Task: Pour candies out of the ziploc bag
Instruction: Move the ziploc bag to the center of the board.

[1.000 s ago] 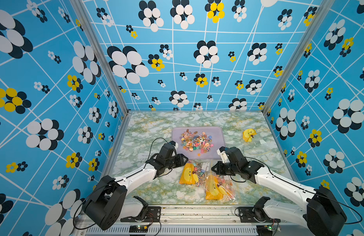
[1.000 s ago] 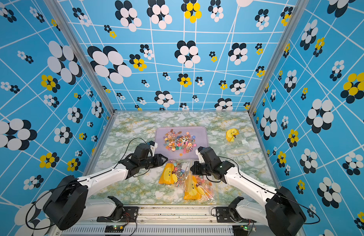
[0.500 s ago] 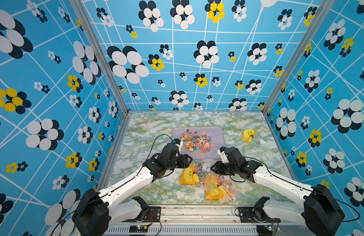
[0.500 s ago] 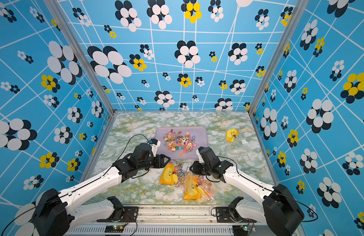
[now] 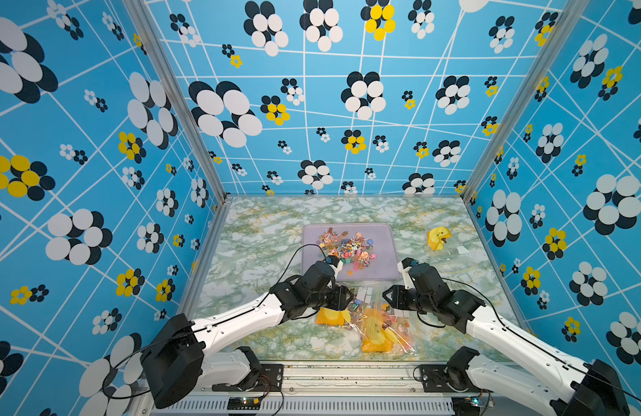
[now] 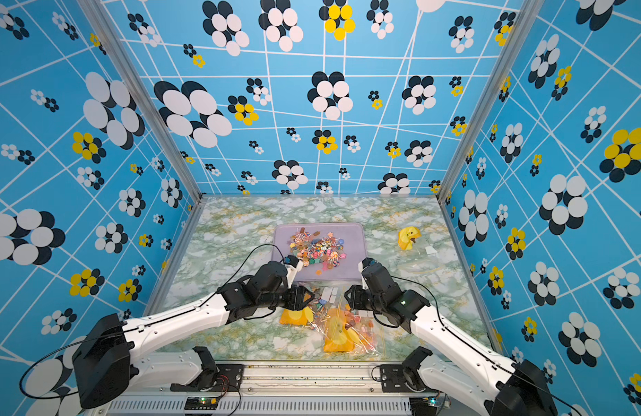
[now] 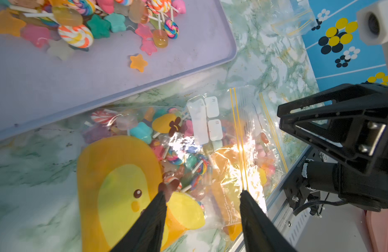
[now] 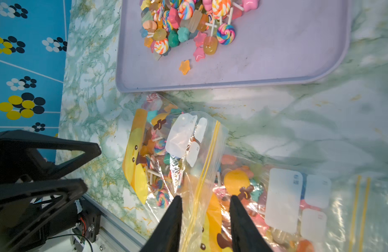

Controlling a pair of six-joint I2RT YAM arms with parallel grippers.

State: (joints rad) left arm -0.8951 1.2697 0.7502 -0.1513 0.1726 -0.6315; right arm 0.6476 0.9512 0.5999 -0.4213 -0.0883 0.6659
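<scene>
Two clear ziploc bags full of candies lie overlapped near the table's front edge. The left bag (image 5: 333, 317) (image 7: 123, 174) has a yellow duck print, and the right bag (image 5: 380, 333) (image 8: 275, 196) lies partly under it. My left gripper (image 5: 349, 300) (image 7: 201, 193) hangs open just above the duck bag, with nothing between its fingers. My right gripper (image 5: 385, 297) (image 8: 205, 197) is open, its fingers in the air above the bags. More candies (image 5: 347, 248) (image 6: 317, 248) are heaped on the lilac tray (image 5: 383, 268) behind.
An empty bag with a yellow duck print (image 5: 437, 238) (image 6: 409, 239) lies at the back right. The tray's near rim (image 7: 101, 102) (image 8: 210, 86) runs just behind the bags. A metal rail (image 5: 329, 367) borders the table's front edge, and blue patterned walls enclose three sides.
My right gripper has gone from shut to open over the zip edge. My left arm has swung right and toward the table's front edge, over the duck bag.
</scene>
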